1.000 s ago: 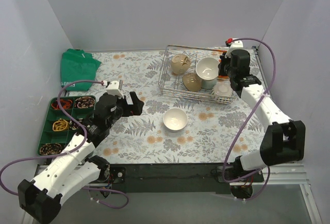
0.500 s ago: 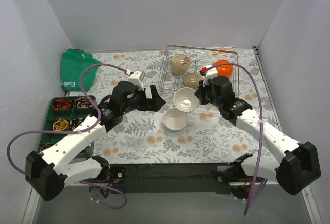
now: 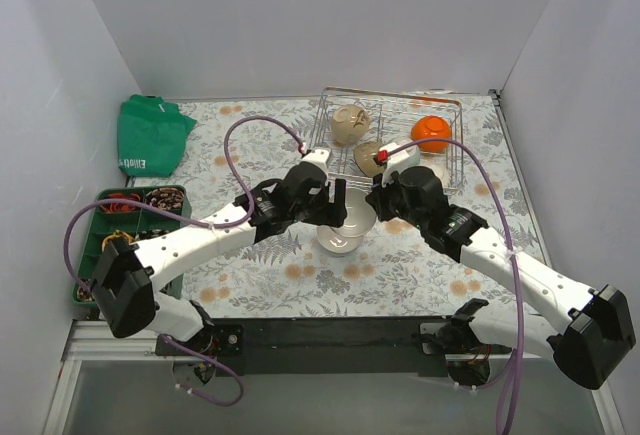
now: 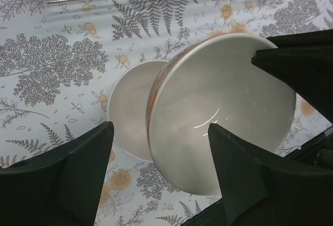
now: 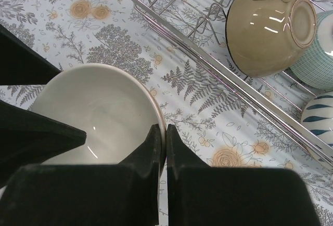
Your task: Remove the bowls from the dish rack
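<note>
A green cloth bag lies at the far left of the flowered surface. A green compartment tray sits nearer, along the left edge. The dish rack stands at the far middle-right and holds beige bowls and an orange bowl. The right wrist view also shows a teal bowl and a blue-striped bowl in it. Just in front of the rack, a second white bowl rests upright on the surface. Directly above it, the right hand is clamped on the rim of a tilted white bowl. The left hand is spread wide, one finger on each side of that bowl's rim. Whether the fingers touch the bowl cannot be told.
</note>
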Robot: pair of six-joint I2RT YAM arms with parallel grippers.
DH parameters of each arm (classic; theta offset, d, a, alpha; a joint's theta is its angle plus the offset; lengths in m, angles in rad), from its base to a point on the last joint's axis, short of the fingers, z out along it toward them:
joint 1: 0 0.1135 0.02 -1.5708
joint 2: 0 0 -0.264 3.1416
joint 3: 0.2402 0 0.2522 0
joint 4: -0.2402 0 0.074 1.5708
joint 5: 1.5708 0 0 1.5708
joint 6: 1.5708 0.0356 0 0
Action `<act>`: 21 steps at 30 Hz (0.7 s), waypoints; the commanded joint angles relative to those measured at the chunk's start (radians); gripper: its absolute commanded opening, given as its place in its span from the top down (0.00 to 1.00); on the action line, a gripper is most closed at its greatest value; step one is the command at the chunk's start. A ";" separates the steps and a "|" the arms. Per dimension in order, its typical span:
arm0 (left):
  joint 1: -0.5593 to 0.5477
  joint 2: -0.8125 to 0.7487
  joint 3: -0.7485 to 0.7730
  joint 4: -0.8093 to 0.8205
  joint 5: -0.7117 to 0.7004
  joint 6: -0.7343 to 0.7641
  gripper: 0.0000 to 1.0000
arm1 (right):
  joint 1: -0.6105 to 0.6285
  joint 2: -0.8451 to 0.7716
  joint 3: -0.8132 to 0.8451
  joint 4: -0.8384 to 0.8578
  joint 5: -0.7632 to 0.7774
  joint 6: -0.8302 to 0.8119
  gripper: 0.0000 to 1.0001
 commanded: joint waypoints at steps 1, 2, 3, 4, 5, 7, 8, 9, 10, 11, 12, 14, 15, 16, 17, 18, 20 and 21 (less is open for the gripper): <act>-0.056 0.028 0.065 -0.078 -0.161 0.005 0.32 | 0.018 -0.040 -0.006 0.094 0.027 0.034 0.99; -0.066 0.034 0.079 -0.081 -0.172 0.008 0.39 | 0.021 -0.040 -0.006 0.100 0.028 0.036 0.99; -0.073 0.049 0.084 -0.084 -0.184 0.006 0.45 | 0.024 -0.040 -0.009 0.103 0.030 0.036 0.99; -0.090 0.057 0.088 -0.092 -0.210 0.009 0.50 | 0.026 -0.040 -0.012 0.106 0.035 0.036 0.99; -0.095 0.065 0.094 -0.093 -0.223 0.009 0.55 | 0.027 -0.040 -0.015 0.105 0.036 0.036 0.99; -0.110 0.078 0.108 -0.104 -0.256 0.009 0.72 | 0.030 -0.042 -0.021 0.106 0.038 0.039 0.99; -0.113 0.083 0.110 -0.107 -0.269 0.008 0.79 | 0.032 -0.042 -0.026 0.105 0.038 0.039 0.99; -0.116 0.086 0.117 -0.109 -0.276 0.008 0.89 | 0.033 -0.042 -0.029 0.135 0.038 0.039 0.99; -0.121 0.091 0.118 -0.110 -0.281 0.008 0.95 | 0.034 -0.045 -0.035 0.137 0.039 0.039 0.99; -0.121 0.094 0.119 -0.109 -0.285 0.012 0.97 | 0.034 -0.043 -0.037 0.138 0.041 0.039 0.99; -0.123 0.095 0.124 -0.110 -0.286 0.014 1.00 | 0.034 -0.045 -0.038 0.141 0.044 0.040 0.99; -0.123 0.103 0.128 -0.116 -0.286 0.014 1.00 | 0.035 -0.048 -0.041 0.145 0.045 0.045 0.99; -0.123 0.105 0.130 -0.121 -0.290 0.012 1.00 | 0.037 -0.049 -0.041 0.145 0.042 0.045 0.99; -0.123 0.103 0.131 -0.125 -0.296 0.011 1.00 | 0.037 -0.054 -0.041 0.145 0.041 0.047 0.98; -0.123 0.094 0.130 -0.128 -0.302 0.009 1.00 | 0.037 -0.057 -0.043 0.145 0.038 0.048 0.90; -0.123 0.089 0.130 -0.133 -0.330 0.006 1.00 | 0.037 -0.063 -0.043 0.145 0.035 0.050 0.82; -0.121 0.065 0.130 -0.150 -0.365 0.005 1.00 | 0.037 -0.083 -0.046 0.148 0.025 0.050 0.58; -0.118 0.056 0.131 -0.156 -0.391 0.005 1.00 | 0.037 -0.091 -0.047 0.149 0.021 0.051 0.52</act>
